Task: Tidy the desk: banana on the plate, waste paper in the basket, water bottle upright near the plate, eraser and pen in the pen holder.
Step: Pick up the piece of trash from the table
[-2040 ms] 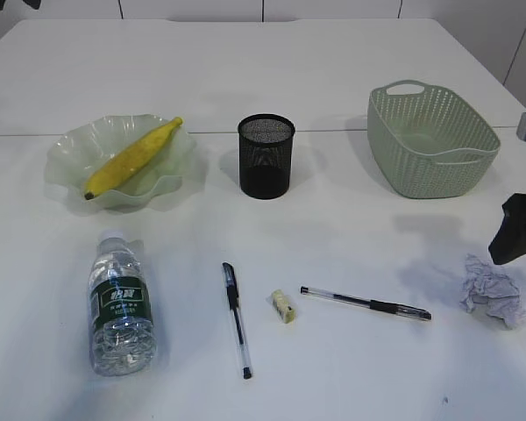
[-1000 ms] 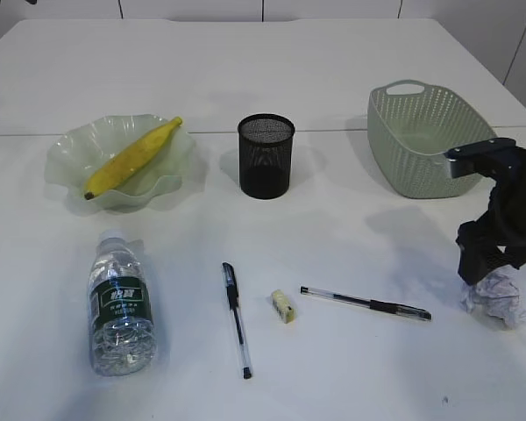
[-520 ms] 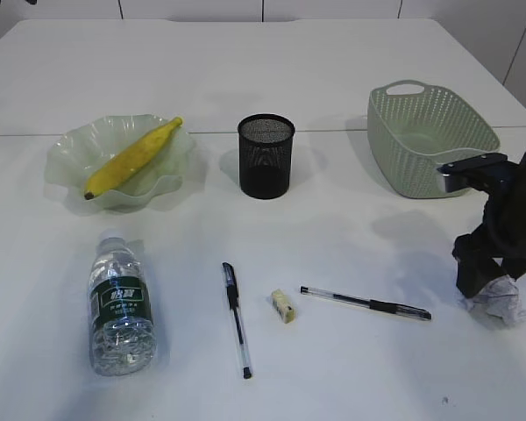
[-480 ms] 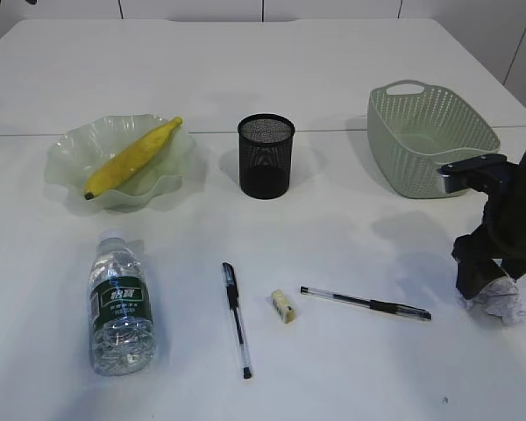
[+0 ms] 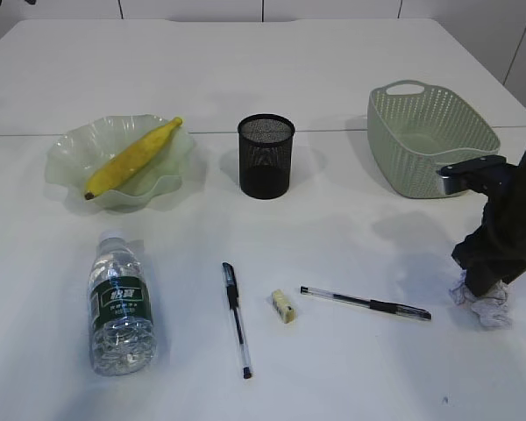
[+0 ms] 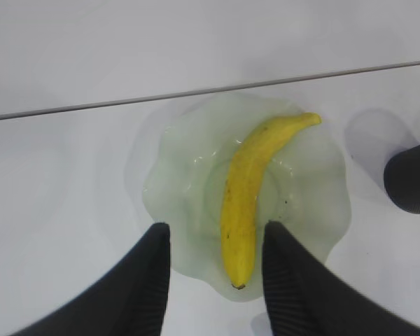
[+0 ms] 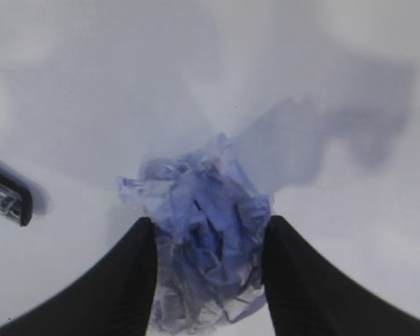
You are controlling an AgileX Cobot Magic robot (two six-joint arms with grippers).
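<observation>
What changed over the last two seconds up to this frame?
The right hand came in from the right edge, dropped onto the waste paper and closed its fingers against both sides of it; the wad has shifted slightly left. Unchanged: banana on the plate, water bottle lying down, both pens, eraser, pen holder, basket.

Banana (image 6: pixel 246 192) lies in plate (image 6: pixel 175 175), stem tip toward 1 o'clock, dark end toward 6. Left hand (image 6: pixel 213 280) open, fingers (image 6: pixel 143 287) above the plate's near rim. Black pen holder (image 6: pixel 411 176) at 3 o'clock. White counter (image 6: pixel 63 189).
</observation>
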